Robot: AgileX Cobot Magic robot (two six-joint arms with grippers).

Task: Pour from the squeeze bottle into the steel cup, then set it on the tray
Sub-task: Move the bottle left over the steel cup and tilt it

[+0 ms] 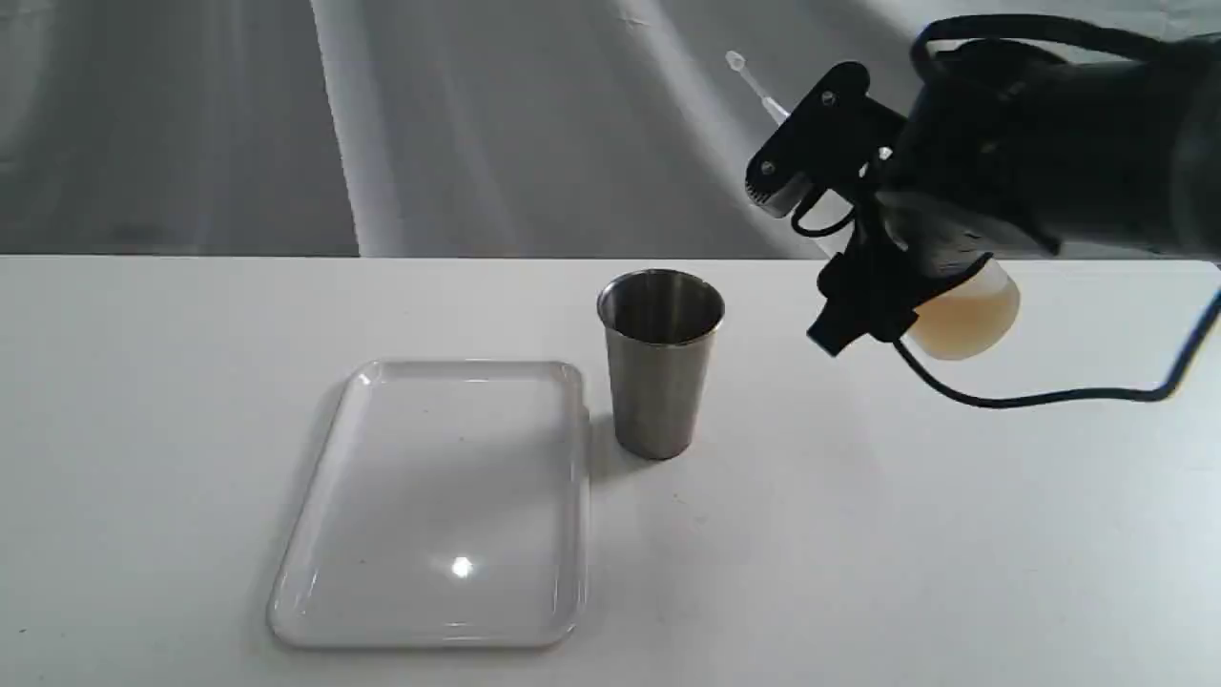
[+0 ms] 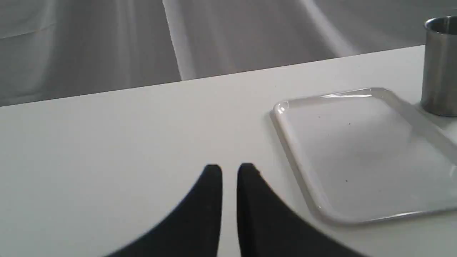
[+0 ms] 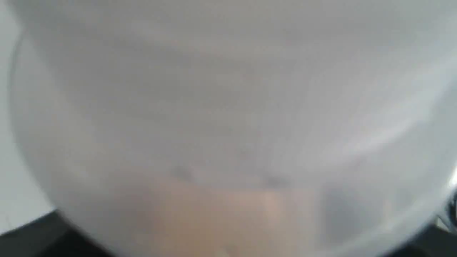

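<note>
Squeeze bottle [image 1: 963, 315] hangs in the air to the right of the steel cup [image 1: 658, 372], clear of the tabletop [image 1: 954, 534] and pinched across its body by the right claw [image 1: 796, 262]. It leans, base low and nozzle [image 1: 754, 81] pointing up and away toward the backdrop, so the amber liquid sits pooled at the base. The right wrist view shows only the bottle's [image 3: 228, 107] blurred translucent wall, pressed close to the lens. The left claw [image 2: 229, 171] hovers well above bare tabletop beside the tray [image 2: 285, 128], its fingers drawn almost together and gripping nothing.

Pouring has not begun, to judge by this: the nozzle is not over the cup's mouth, and it aims the wrong way.

Several things could go amiss from here:
- If the bottle tips over before the nozzle reaches the rim, liquid lands on the tabletop or runs down the cup's outside.
- The walls look soft, so a hard pinch may send out a jet once the nozzle dips — overshooting the narrow mouth.
- I cannot tell whether the tip is capped; if it is, nothing will flow.
- The cup narrows toward its base, and a nudge from the lower finger or the slack cable [image 1: 1049, 393] could topple it.
</note>
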